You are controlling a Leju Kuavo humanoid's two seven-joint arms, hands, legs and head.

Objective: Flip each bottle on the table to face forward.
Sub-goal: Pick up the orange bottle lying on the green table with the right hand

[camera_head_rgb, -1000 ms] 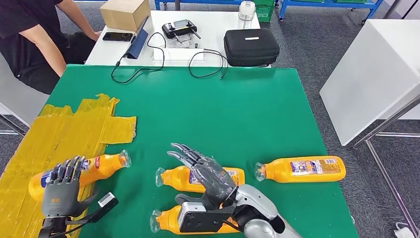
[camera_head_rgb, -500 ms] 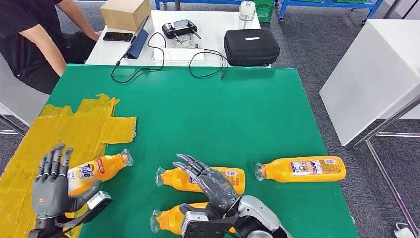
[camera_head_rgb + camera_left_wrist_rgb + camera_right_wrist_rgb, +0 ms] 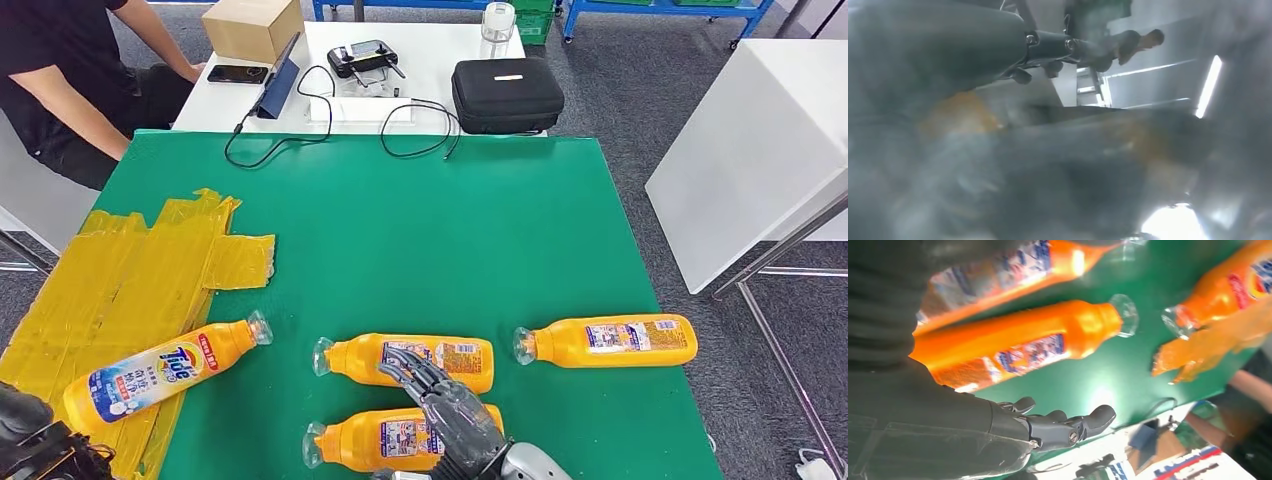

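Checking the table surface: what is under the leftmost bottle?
The leftmost bottle lies on its side on yellow tape stuck to the green table; its neck end reaches over bare green. The tape directly beneath its body is covered.

A green tabletop (image 3: 480,230) filled the middle of the room, with a patch of yellow tape (image 3: 140,270) covering its left side. Behind it stood a white desk (image 3: 440,45) carrying a cardboard box (image 3: 252,27), a phone (image 3: 237,73), a black zip case (image 3: 507,94), a handheld controller (image 3: 362,57), a clear jar (image 3: 497,20) and looping black cables (image 3: 300,125). A person in a black shirt (image 3: 55,80) sat at the left. Grey carpet (image 3: 640,110) covered the floor. A white cabinet (image 3: 760,140) stood to the right, and blue shelving frames (image 3: 600,8) lined the far side.
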